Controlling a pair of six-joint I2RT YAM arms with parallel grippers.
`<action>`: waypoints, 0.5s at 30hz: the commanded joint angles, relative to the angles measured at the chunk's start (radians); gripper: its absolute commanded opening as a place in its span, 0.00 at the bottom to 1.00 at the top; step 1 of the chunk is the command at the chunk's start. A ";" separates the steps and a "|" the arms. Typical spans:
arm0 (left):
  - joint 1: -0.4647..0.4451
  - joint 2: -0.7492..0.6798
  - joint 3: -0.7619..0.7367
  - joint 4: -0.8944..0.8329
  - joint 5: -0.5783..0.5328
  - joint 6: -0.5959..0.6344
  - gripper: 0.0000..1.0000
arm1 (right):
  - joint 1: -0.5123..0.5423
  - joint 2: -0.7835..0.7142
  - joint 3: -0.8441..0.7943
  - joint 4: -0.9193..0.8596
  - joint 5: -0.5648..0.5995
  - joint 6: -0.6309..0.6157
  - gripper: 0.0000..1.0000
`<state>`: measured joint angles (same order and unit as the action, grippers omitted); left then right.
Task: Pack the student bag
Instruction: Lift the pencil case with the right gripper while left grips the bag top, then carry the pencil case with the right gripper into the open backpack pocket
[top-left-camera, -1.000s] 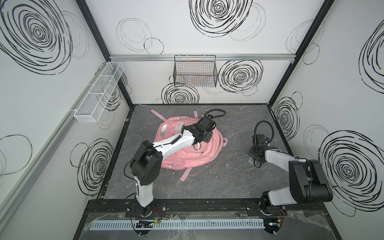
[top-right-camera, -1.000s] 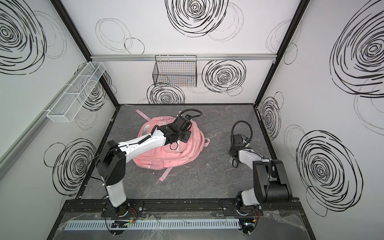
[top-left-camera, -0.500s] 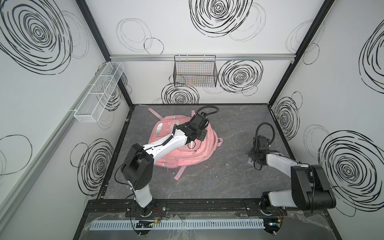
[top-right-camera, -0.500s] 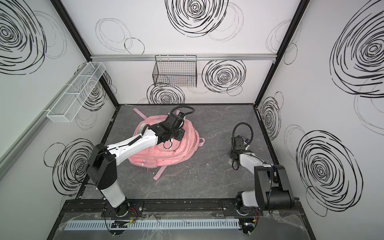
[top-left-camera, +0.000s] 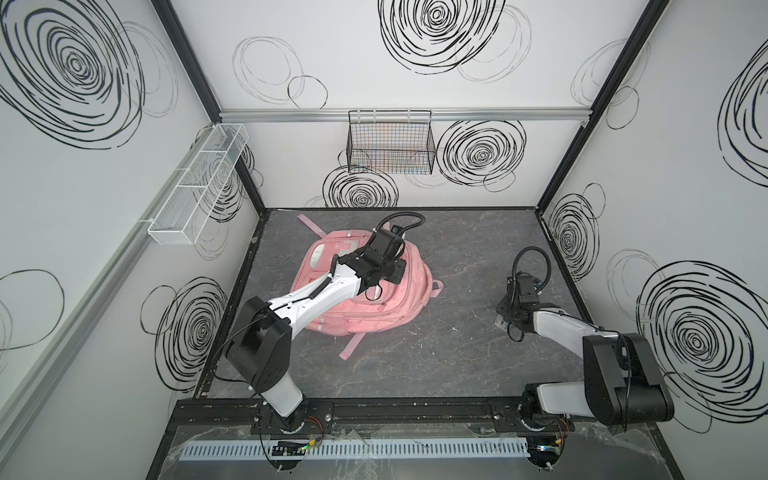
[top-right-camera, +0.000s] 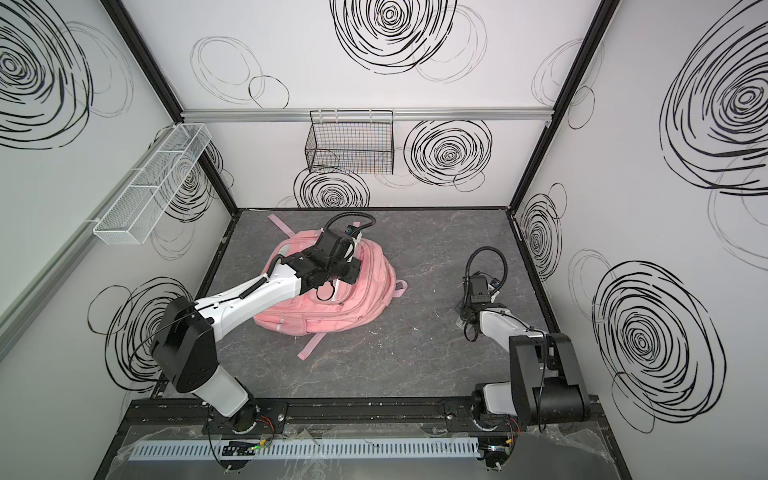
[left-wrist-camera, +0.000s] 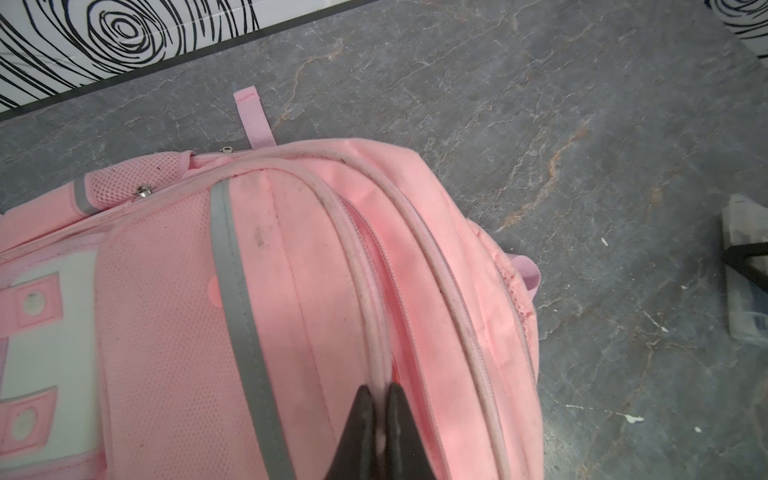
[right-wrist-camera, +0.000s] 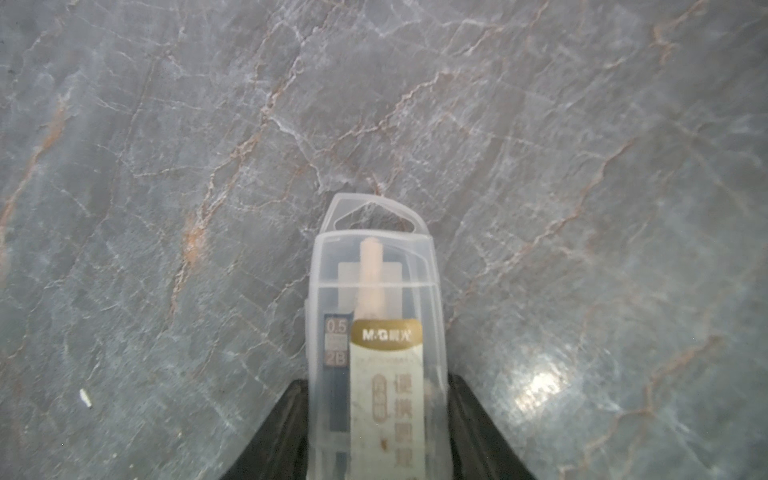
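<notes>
The student bag (top-left-camera: 390, 309) (top-right-camera: 359, 305), a large pink fabric backpack with grey strips and a white patch, lies flat with its front up on the dark grey marbled bench (top-left-camera: 457, 357), towards the back and left of the middle, with pink straps trailing out from under it. The left arm reaches across it. Its claw (left-wrist-camera: 379, 392) is pressed together, pinching a pale pink piped seam beside a zip on the bag (left-wrist-camera: 291, 270). Only the left wrist view shows this pinch. In both top views the arm's black wrist covers the fingertips. The right claw (right-wrist-camera: 378, 384) is partly spread and grips a small clear plastic case (right-wrist-camera: 374, 291) by its two long sides, low over bare bench (right-wrist-camera: 166, 166), well apart from the bag on the right. The right wrist view alone shows the case's hanging tab, a gold "M&G" label, and the marks "0.5" and "2B". In a top view the case is just a pale sliver (top-left-camera: 500, 323) under the arm's wrist. The left wrist view catches the same case at its edge (left-wrist-camera: 744, 270). A black wire basket (top-left-camera: 390, 145) hangs on the back wall, seen only from above.
</notes>
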<state>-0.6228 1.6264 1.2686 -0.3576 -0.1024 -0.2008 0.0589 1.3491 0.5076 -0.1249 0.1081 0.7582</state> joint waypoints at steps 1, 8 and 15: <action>0.005 -0.060 -0.014 0.070 0.087 -0.007 0.00 | 0.016 -0.011 -0.020 -0.049 -0.045 0.025 0.36; 0.008 -0.163 -0.075 0.135 0.145 -0.045 0.00 | 0.058 -0.045 -0.001 -0.060 -0.058 0.038 0.32; 0.007 -0.217 -0.081 0.143 0.185 -0.071 0.00 | 0.122 -0.078 0.039 -0.082 -0.067 0.068 0.31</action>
<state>-0.6121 1.4582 1.1831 -0.3344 0.0254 -0.2523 0.1570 1.3010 0.5098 -0.1787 0.0383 0.7929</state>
